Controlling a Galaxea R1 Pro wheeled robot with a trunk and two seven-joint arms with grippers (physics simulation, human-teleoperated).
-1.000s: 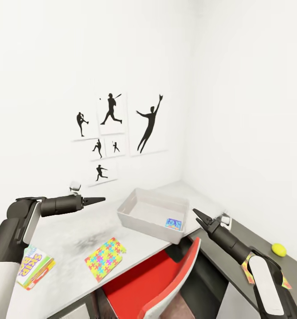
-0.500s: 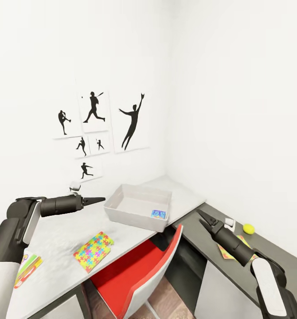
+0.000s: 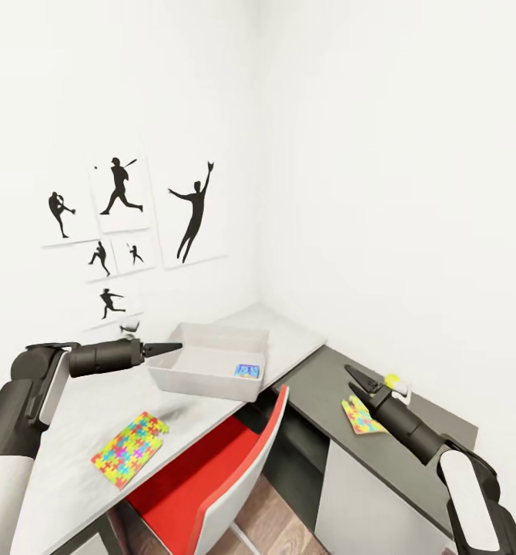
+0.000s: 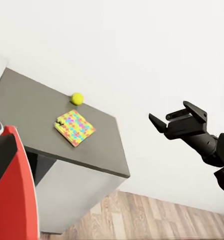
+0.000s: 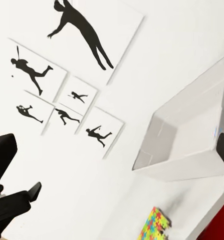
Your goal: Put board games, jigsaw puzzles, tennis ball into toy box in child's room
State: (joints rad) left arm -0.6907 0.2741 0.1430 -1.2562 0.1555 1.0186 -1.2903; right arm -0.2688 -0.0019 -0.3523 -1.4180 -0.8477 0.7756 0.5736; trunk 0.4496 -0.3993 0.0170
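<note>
The toy box (image 3: pixel 182 373) stands on the table's light grey wing (image 3: pixel 73 416), with a blue board game (image 3: pixel 248 371) lying inside. One jigsaw puzzle (image 3: pixel 129 459) lies nearer on that wing. The other jigsaw puzzle (image 3: pixel 356 417) and the tennis ball (image 3: pixel 393 379) rest on the dark wing (image 3: pixel 319 381). My left gripper (image 3: pixel 173 348) hovers open at the box's left rim, holding nothing. Above the dark wing, just before the ball, my right gripper (image 3: pixel 356 375) is open and empty. The left wrist view shows the puzzle (image 4: pixel 75 128), ball (image 4: pixel 77 98) and right gripper (image 4: pixel 167 114). The bed is out of view.
A red chair (image 3: pixel 212 470) is tucked under the desk corner between the two wings. Black sports silhouettes (image 3: pixel 119 223) hang on the white wall behind the light wing. Wood floor (image 4: pixel 157 217) lies past the dark wing's end.
The head view has turned to the right, so the desk slides left in the picture and the white-green game box leaves it. More of the dark wing shows. Both arms keep their pose.
</note>
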